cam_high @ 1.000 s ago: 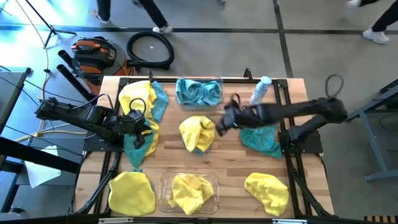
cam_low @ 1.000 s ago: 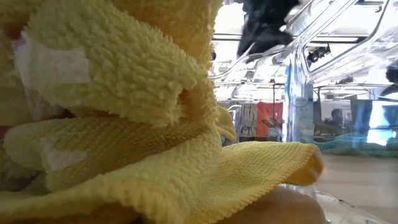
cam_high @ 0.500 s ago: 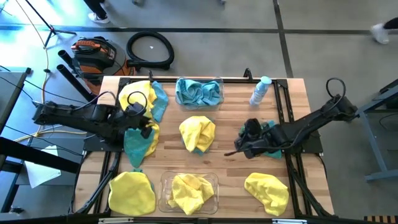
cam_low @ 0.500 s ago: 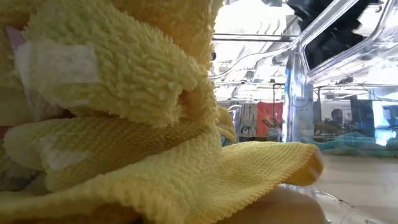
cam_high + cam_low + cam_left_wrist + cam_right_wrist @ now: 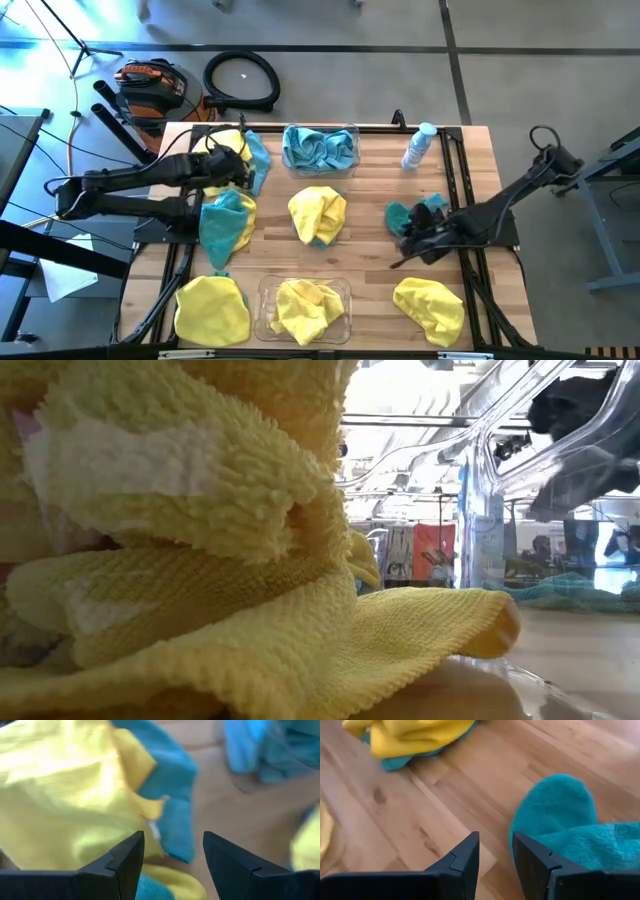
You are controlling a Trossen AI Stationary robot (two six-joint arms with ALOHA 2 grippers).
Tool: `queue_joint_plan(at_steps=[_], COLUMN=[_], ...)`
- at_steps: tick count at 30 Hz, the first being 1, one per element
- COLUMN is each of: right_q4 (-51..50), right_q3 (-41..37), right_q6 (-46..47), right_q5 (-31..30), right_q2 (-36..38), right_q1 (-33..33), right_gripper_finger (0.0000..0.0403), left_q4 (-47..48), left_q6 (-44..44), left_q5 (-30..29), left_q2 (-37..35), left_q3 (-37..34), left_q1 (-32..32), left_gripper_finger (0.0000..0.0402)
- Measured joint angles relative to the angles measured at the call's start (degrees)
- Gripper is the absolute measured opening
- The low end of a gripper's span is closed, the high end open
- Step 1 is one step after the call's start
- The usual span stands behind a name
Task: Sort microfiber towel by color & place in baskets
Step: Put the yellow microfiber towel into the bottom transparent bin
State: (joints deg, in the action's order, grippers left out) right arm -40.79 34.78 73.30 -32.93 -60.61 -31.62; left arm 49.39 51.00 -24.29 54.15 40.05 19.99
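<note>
Yellow and teal-blue microfiber towels lie bunched across the table. The far basket [image 5: 320, 148] holds teal ones and the near basket [image 5: 303, 305] holds yellow ones [image 5: 200, 560]. My left gripper [image 5: 172, 857] is open above the far-left pile, where a yellow towel [image 5: 212, 150] lies on a teal one [image 5: 172, 780]. Nothing is between its fingers. My right gripper [image 5: 495, 860] hangs over bare wood with a narrow open gap, right beside a teal towel [image 5: 555, 815] on the right [image 5: 412, 215]. Whether its finger touches that towel, I cannot tell.
More towels lie loose: a teal one [image 5: 228, 225] at the left, yellow on teal [image 5: 318, 213] at the centre, and yellow ones at near left [image 5: 212, 308] and near right [image 5: 430, 305]. A small bottle [image 5: 418, 147] stands at the far right.
My right gripper has swung from the table's far middle toward the near right and down, ending beside the teal towel on the right. My left gripper has gone toward the far edge, off the left teal towel and over the yellow-and-teal pile, turning as it went.
</note>
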Motion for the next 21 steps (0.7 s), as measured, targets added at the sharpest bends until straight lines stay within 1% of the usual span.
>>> queue_joint_plan(at_steps=[5, 10, 14, 18, 21], right_q4=[1.2, 1.2, 1.2, 1.2, 1.2], right_q3=[-5.8, -7.0, -7.1, -7.1, -7.1], right_q6=[-0.5, -6.7, -11.4, -14.5, -16.0], right_q5=[0.1, 0.1, -0.2, -0.3, -0.4], right_q2=[10.6, 18.2, 22.1, 24.4, 25.1], right_q1=[-1.1, -0.9, -0.2, 0.6, 1.1], right_gripper_finger=[0.0097, 0.0083, 0.0079, 0.0078, 0.0078], left_q4=[-0.2, -1.4, -4.2, -4.6, -4.4], left_q6=[-0.1, -0.1, -2.5, -1.8, -1.7], left_q5=[0.0, -0.4, -0.4, -0.2, 1.3], left_q2=[4.2, 10.0, 14.9, 18.9, 21.1], left_q3=[0.0, 0.0, 0.0, 0.0, 0.0], left_q1=[6.6, 11.6, 14.2, 15.6, 16.4], left_gripper_finger=[0.0192, 0.0192, 0.0192, 0.0189, 0.0163])
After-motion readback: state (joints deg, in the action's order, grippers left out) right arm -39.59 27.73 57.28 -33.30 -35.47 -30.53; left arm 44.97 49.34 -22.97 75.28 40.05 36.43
